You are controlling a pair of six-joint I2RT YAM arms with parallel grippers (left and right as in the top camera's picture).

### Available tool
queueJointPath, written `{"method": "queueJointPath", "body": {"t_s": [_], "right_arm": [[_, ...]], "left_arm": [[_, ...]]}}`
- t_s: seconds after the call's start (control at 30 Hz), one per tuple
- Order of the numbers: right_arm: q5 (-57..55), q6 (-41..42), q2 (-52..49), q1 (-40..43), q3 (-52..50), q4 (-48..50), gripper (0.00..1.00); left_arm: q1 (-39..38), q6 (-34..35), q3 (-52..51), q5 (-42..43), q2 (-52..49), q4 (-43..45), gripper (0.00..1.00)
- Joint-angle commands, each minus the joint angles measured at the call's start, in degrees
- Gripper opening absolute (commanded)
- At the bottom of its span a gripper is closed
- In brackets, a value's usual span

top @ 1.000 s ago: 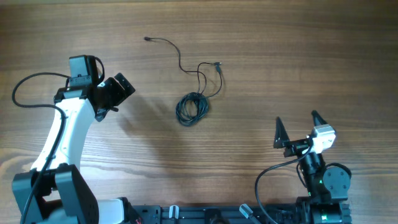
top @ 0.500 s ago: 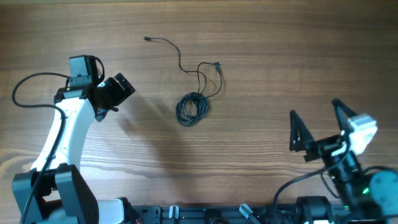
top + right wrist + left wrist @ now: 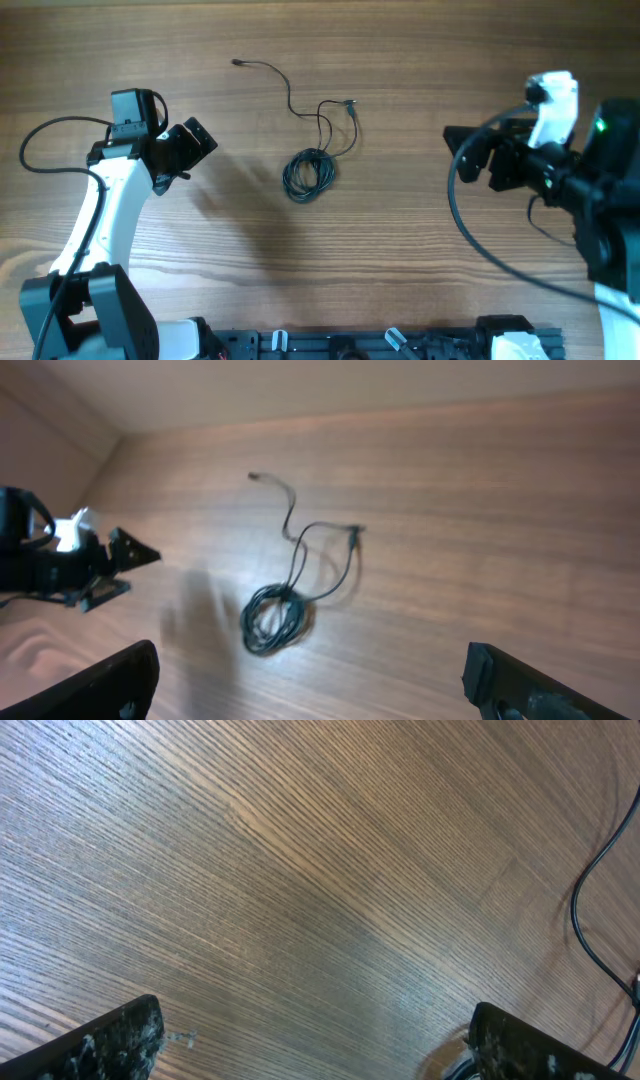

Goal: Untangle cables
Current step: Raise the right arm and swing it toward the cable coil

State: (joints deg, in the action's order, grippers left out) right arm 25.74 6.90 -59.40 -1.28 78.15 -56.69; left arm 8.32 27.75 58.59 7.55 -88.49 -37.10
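While left pincer (image 3: 197, 137) and right pincer (image 3: 462, 152) stand spread, cables (image 3: 305, 175) lie coiled on table (image 3: 450, 50) between them, touching neither.

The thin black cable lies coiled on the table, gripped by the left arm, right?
No. The cable does lie coiled on the table, but the left tool hangs apart from it, gripping nothing; the overhead view shows this.
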Motion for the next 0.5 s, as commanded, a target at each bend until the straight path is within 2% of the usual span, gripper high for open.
{"method": "queueJointPath", "body": {"t_s": [0.0, 0.47], "right_arm": [[4.37, 1.25, -4.17, 0.22, 0.92, -0.24, 1.0], [3.93, 1.22, -22.4, 0.22, 0.92, -1.49, 1.0]], "left_arm": [[0.11, -0.28, 0.79, 0.31, 0.74, 0.15, 1.0], [0.11, -0.28, 0.79, 0.31, 0.74, 0.15, 1.0]]}}
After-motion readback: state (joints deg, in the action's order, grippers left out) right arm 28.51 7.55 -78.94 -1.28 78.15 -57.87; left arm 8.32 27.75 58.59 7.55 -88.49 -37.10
